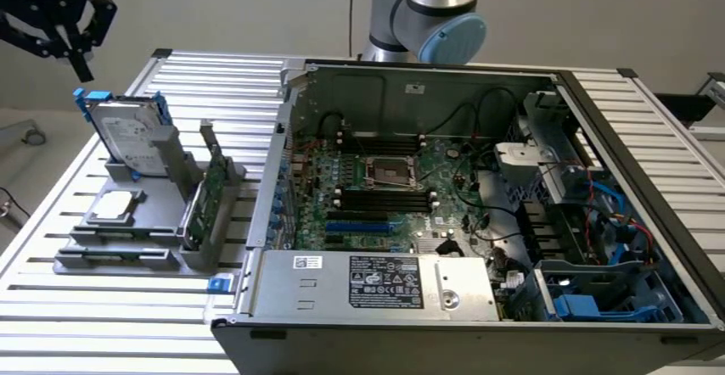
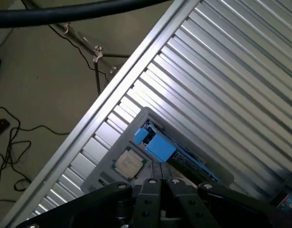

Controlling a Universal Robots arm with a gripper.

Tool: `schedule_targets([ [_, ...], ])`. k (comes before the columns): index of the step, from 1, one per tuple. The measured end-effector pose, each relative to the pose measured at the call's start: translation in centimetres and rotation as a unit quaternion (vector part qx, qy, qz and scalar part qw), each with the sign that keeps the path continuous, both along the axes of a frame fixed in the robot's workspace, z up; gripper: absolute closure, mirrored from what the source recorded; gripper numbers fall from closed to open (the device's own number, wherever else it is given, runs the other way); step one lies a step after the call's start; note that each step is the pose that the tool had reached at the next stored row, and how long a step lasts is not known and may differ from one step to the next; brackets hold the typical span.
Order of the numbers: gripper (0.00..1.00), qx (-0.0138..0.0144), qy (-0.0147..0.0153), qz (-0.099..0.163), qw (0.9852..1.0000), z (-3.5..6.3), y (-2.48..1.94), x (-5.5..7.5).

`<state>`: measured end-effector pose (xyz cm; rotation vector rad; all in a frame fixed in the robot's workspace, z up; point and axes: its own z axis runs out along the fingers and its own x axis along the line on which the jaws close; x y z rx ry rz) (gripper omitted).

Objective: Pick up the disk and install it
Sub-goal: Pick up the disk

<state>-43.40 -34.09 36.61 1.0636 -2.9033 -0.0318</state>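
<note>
Gripper point(image 1: 81, 68) hovering empty, fingers point(image 2: 150, 190) pressed together. Disk point(image 1: 128, 136) upright in grey holder point(image 1: 114, 260) on slatted table point(image 1: 46, 248), at 5 o'clock from gripper in exterior view, apart. Open computer case point(image 1: 396, 95) at 3 o'clock of holder.

We see a counter point(image 1: 640, 120) made of ribbed silver metal slats. Two things rest directly on it. An open computer case point(image 1: 396, 95) lies with its open face upward, taking up the middle and the exterior view's right. Just beside it, toward the exterior view's left, a grey slotted holder point(image 1: 114, 256) sits with its base flat on the slats. In the wrist view we see this holder point(image 2: 143, 115) close to the counter's long edge.
</note>
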Motion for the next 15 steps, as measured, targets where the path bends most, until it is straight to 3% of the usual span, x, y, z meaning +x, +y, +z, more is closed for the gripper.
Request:
schedule_targets([
  [4, 0.89, 0.0, 0.0, 0.036, 0.9993, -0.01, 0.0, 0.0],
  [8, 0.89, 0.0, 0.0, 0.072, 0.9974, -0.02, 0.0, 0.0],
  [12, 0.89, 0.0, 0.0, 0.108, 0.9941, -0.02, 0.0, 0.0],
  [15, 0.89, 0.0003, 0.0, 0.136, 0.9908, -0.03, 0.0, 0.0],
])
